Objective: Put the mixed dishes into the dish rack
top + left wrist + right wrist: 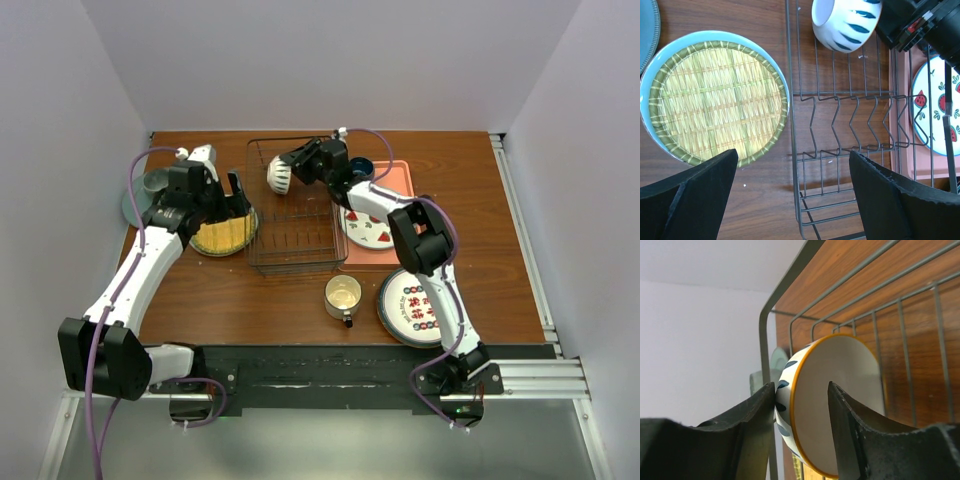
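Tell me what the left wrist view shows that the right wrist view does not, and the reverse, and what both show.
Only left wrist: the strawberry plate on the pink tray and the open left tool. Only right wrist: the orange rim of the bowl, which the right tool straddles, and the white room wall. Both: the bowl, the yellow woven plate, the wire rack and the wooden table.

Lab booth: plain walls (330, 60), bolted arms (140, 270)
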Tool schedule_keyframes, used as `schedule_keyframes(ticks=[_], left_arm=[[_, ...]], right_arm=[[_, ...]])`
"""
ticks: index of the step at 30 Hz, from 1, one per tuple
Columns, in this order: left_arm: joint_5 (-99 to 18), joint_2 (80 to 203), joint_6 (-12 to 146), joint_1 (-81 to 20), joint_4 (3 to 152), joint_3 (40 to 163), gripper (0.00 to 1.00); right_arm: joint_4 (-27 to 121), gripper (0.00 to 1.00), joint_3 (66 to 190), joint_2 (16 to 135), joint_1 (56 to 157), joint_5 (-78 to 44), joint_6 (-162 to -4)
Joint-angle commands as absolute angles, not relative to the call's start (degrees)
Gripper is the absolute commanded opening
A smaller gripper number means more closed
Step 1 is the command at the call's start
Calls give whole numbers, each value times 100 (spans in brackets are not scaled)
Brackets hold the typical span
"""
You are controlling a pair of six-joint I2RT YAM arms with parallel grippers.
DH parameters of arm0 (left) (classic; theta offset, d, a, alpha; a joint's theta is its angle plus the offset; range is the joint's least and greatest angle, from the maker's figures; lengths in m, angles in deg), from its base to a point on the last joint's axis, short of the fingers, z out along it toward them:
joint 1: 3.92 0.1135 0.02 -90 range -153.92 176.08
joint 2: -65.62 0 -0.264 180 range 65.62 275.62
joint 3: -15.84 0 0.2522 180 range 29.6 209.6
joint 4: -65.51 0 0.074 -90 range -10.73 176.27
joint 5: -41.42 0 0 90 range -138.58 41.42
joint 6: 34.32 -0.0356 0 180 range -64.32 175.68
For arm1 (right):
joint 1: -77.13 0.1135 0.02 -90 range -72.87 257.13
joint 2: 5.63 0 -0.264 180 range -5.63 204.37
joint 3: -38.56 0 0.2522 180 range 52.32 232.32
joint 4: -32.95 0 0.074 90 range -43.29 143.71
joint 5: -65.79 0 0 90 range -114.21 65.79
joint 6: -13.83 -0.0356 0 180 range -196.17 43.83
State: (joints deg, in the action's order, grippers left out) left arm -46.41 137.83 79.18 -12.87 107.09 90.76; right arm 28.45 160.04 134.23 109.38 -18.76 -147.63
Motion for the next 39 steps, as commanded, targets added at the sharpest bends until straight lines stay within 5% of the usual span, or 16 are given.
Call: schedule_keyframes(ticks=[1,12,31,39], left_arm=[[-4533,13655,8011,-1253,10476,9059,99],[-4498,13664,8020,-1253,10415,8998,98],[-4384,13725,8090,-1253,10301,8892,98],[-4348,13796,8081,-1253,10248,8901,98]], right_arm=[[4091,50,15990,13386,10938,-2184,-14323],[4960,66,16103,13140,10938,-2746,-13936],[5646,69,16235,12516,10947,-3889,-12944],[6903,79,17254,12638,10982,-4346,-12021]])
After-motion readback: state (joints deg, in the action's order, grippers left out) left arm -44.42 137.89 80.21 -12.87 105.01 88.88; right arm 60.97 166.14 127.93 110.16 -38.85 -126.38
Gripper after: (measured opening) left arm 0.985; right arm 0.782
